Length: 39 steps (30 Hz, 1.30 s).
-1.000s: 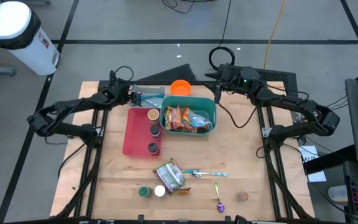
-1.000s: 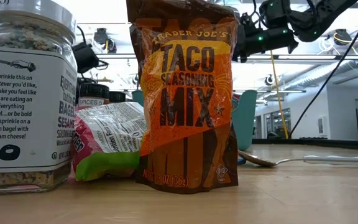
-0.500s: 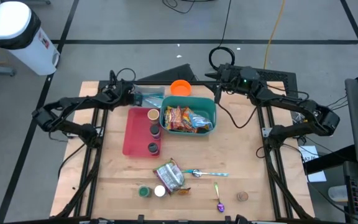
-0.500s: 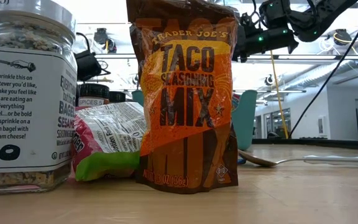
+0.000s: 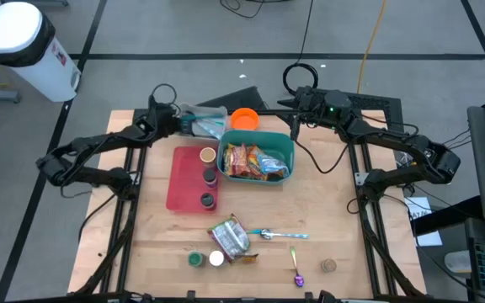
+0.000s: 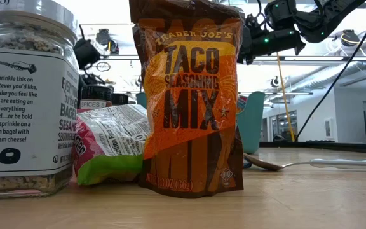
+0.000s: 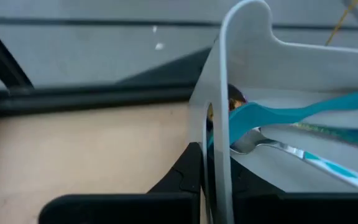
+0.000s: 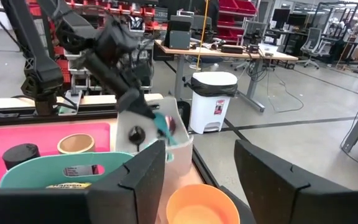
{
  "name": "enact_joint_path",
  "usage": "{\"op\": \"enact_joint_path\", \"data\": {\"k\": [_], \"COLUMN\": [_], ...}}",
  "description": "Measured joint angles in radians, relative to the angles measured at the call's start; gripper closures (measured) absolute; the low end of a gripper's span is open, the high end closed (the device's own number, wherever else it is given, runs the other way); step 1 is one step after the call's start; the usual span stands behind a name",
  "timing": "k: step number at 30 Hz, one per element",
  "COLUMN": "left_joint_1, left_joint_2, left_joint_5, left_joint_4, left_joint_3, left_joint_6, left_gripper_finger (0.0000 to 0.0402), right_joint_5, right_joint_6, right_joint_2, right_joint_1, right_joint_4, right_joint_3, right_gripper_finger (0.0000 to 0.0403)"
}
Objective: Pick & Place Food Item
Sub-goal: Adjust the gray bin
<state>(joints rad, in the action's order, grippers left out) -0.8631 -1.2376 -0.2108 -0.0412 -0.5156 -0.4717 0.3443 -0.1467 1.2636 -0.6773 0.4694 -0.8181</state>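
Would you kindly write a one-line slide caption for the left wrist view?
Left end effector shut on the rim of a white container holding a teal-handled utensil and a spoon.

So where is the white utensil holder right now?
High view: the white utensil holder is at the table's far edge, left of the orange bowl, with the left gripper shut on its rim.

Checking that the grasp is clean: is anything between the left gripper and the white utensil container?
Nothing visible. The left gripper is shut directly on the wall of the white utensil container, with the teal spoon and other cutlery inside it. The right gripper waits open near the orange bowl.
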Motion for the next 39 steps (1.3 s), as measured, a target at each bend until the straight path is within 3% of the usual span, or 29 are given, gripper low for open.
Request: {"op": "enact_joint_path", "data": {"k": [11,18,24,39], "left_joint_1": [-0.078,-0.09,-0.09,-0.083], "left_joint_2": [0.309,0.422,0.383,0.06], "left_joint_5": [0.003,0.004,0.011,0.08], "left_joint_4": [0.001,0.01,0.028,0.054], "left_joint_3": [0.0,0.0,0.0,0.0], "left_joint_6": [0.082,0.114,0.118,-0.005], "left_gripper_finger": [0.0397,0.0397,0.0397,0.0397], "right_joint_5": [-0.002,-0.002,-0.002,-0.001], "right_joint_6": [-0.002,0.003,0.003,-0.007], "right_joint_2": [0.0,0.0,0.0,0.0], "right_joint_1": [0.0,0.0,0.0,0.0], "right_joint_4": [0.0,0.001,0.004,0.011], "right_joint_3": [0.0,0.0,0.0,0.0], "right_gripper_finger": [0.0223,0.0225,0.0227,0.0229]}}
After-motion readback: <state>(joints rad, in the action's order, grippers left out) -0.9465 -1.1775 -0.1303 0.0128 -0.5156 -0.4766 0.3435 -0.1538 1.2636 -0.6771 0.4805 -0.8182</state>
